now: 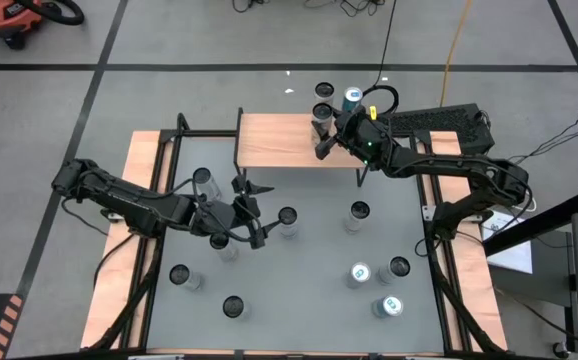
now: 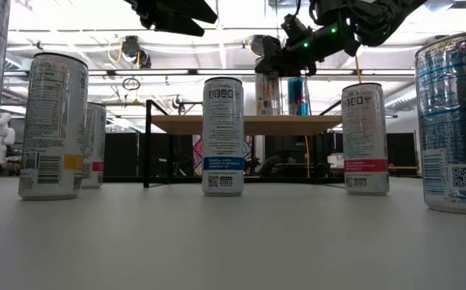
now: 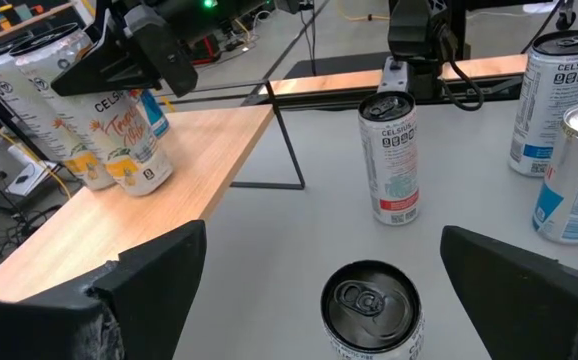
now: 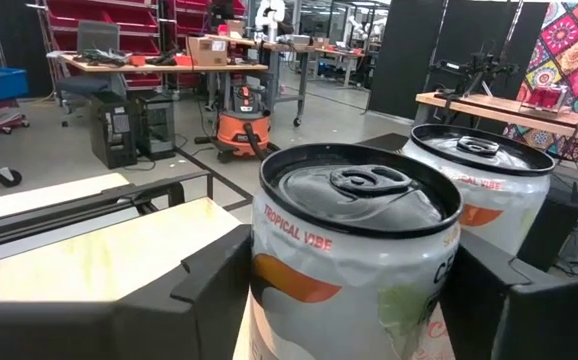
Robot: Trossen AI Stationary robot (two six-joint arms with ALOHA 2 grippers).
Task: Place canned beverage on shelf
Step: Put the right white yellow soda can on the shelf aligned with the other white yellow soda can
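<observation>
A can (image 4: 354, 270) labelled "Tropical Vibe" stands upright on the shelf (image 1: 279, 140), at its right end, between the fingers (image 4: 209, 285) of the right gripper (image 1: 326, 135). The jaws stand around the can, but whether they grip it or have let go cannot be told. Two more cans (image 1: 352, 98) stand just beside it at the same end of the shelf. The shelf, a light wood plank on thin black legs, sits at the far edge of the table (image 1: 309, 260). The left gripper (image 1: 254, 212) hangs with its fingers spread wide and empty over the middle of the table, above a can (image 3: 372, 310) seen from the top. Other cans (image 1: 359, 213) stand upright and scattered across the table.
</observation>
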